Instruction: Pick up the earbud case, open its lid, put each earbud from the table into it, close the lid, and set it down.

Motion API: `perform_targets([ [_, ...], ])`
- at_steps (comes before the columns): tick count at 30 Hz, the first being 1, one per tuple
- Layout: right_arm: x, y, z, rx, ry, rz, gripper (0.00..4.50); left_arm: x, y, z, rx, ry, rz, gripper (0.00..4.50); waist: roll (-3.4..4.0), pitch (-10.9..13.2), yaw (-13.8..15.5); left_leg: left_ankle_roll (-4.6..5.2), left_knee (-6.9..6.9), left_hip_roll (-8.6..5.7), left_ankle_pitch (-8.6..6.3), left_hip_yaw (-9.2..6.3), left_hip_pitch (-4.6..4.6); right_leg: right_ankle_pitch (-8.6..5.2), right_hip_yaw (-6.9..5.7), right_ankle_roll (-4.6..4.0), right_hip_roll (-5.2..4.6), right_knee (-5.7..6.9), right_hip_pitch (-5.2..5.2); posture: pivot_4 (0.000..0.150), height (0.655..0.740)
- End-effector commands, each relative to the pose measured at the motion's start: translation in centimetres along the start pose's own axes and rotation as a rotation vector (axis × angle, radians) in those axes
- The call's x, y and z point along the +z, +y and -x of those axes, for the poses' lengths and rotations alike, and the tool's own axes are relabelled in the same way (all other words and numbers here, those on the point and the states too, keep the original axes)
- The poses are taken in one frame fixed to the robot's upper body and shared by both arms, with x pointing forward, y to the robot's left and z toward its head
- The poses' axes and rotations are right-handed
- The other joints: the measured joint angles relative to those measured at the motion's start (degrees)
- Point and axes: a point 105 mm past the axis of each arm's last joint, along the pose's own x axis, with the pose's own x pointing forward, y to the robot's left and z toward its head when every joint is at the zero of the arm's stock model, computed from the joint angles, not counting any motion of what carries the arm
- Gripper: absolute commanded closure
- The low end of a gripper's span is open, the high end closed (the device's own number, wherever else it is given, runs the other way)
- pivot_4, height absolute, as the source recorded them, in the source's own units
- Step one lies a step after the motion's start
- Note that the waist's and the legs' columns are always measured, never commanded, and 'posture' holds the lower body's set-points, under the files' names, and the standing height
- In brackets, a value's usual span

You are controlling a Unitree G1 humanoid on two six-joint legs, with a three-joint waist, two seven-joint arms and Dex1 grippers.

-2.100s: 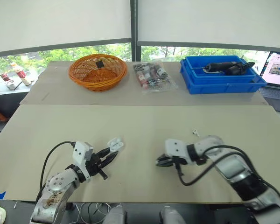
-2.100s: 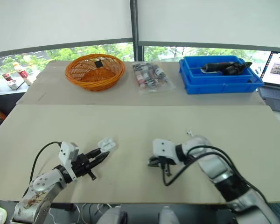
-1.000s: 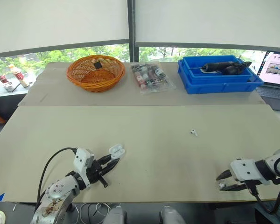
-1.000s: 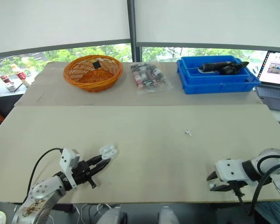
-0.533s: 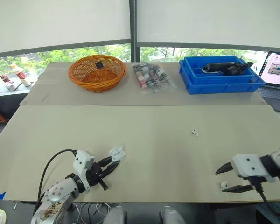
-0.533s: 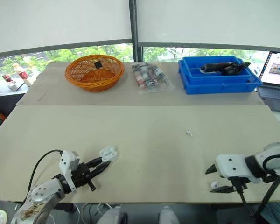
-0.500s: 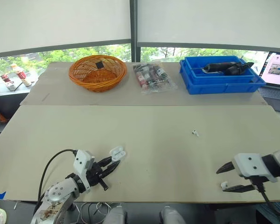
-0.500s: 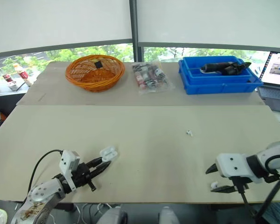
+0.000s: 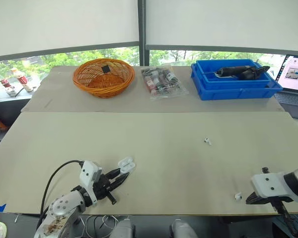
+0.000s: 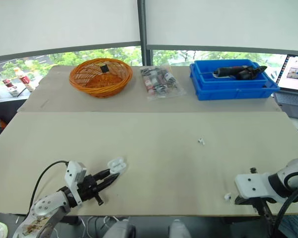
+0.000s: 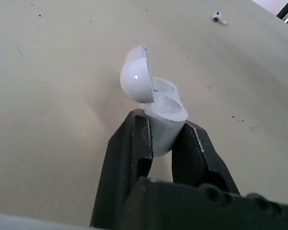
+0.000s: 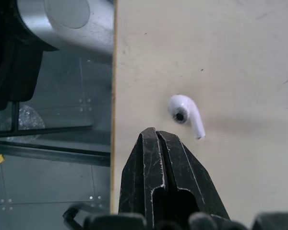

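Earbud case [image 11: 158, 115] sat in the left gripper [image 9: 121, 173] at the near left of the table [image 9: 154, 124]. The two black fingers [image 11: 134, 143] were clamped on its lower body, one on each side. Its long axis ran in line with the fingers, and its open mouth faced up. The lid [image 11: 136, 76] was open, swung back on its hinge and standing up beside the mouth. Whether the case's underside touched the table could not be told.

The left wrist view resolved the inner wells and the hinge side, where the head views gave just a small white shape at the fingertips. That wrist view also caught one earbud [image 11: 220, 18] well beyond the case. In the head views the same earbud [image 9: 207, 141] lay right of the table's centre, apart from both arms.

A second earbud [image 12: 185, 114] lay near the table's near edge at the far right. It was just ahead of the right gripper [image 12: 156, 132] and not touching it. That gripper's fingers were pressed together with nothing between them. The right wrist view showed the bud lying flat, its stem angled towards the lower right of that view and its dark port visible on the bulb — the head views were too coarse to give its axis.
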Motion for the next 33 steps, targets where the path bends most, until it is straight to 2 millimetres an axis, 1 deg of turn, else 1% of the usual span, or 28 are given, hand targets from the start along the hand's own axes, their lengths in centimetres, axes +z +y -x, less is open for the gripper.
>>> perform_targets([
  [1,0.3,-0.5,0.0,-0.029,-0.011,0.015,4.50,1.1,-0.3,0.2,-0.011,-0.033,-0.019,3.95,0.00,0.00,0.03,0.00,0.00,0.01,0.00,0.00,0.00,0.00,0.00,0.00,0.01,0.00,0.00,0.150,0.7400],
  [8,1.5,-1.0,0.4,-0.054,-0.082,-0.050,4.50,1.2,-0.2,0.1,-0.012,-0.034,-0.020,3.95,0.00,0.00,0.02,0.00,0.00,0.00,0.00,-0.01,0.00,0.00,0.01,0.00,0.01,0.00,0.00,0.150,0.7400],
  [23,1.9,-1.3,0.7,-0.072,-0.125,-0.132,4.50,1.3,0.0,-0.2,-0.015,-0.036,-0.024,3.95,0.00,0.00,0.07,0.00,0.01,0.00,0.00,0.00,0.00,0.00,0.00,0.00,0.01,0.00,0.00,0.150,0.7400],
  [26,2.1,-1.3,0.8,-0.073,-0.129,-0.121,4.50,1.3,0.0,-0.2,-0.014,-0.035,-0.026,3.95,0.00,0.00,0.07,0.00,0.01,0.00,0.00,0.00,0.00,0.00,0.00,0.00,0.01,0.01,0.00,0.150,0.7400],
  [30,2.6,-2.0,1.4,-0.118,-0.118,-0.028,4.50,1.3,0.2,-0.2,-0.010,-0.037,-0.031,3.95,0.00,0.00,0.04,0.00,0.01,0.00,0.00,0.00,0.00,0.00,0.00,0.00,0.01,0.01,0.00,0.150,0.7400],
  [31,2.8,-2.2,1.7,-0.121,-0.120,-0.009,4.04,1.3,0.3,-0.3,-0.009,-0.038,-0.032,3.95,0.00,0.00,0.04,0.00,0.01,0.00,0.00,0.00,0.00,0.00,0.00,0.00,0.01,0.00,0.00,0.150,0.7400],
  [32,3.1,-2.3,1.9,-0.126,-0.124,0.008,3.92,1.3,0.3,-0.3,-0.009,-0.039,-0.033,3.95,0.00,0.00,0.02,0.00,0.01,0.00,0.00,0.01,0.00,0.00,0.00,0.00,0.01,0.01,0.00,0.150,0.7400],
  [33,3.4,-2.5,2.1,-0.128,-0.128,0.022,3.59,1.3,0.4,-0.4,-0.009,-0.040,-0.035,3.95,0.00,0.00,0.01,0.00,0.01,0.00,0.00,0.01,0.00,0.00,0.00,0.00,0.01,0.01,0.00,0.150,0.7400],
])
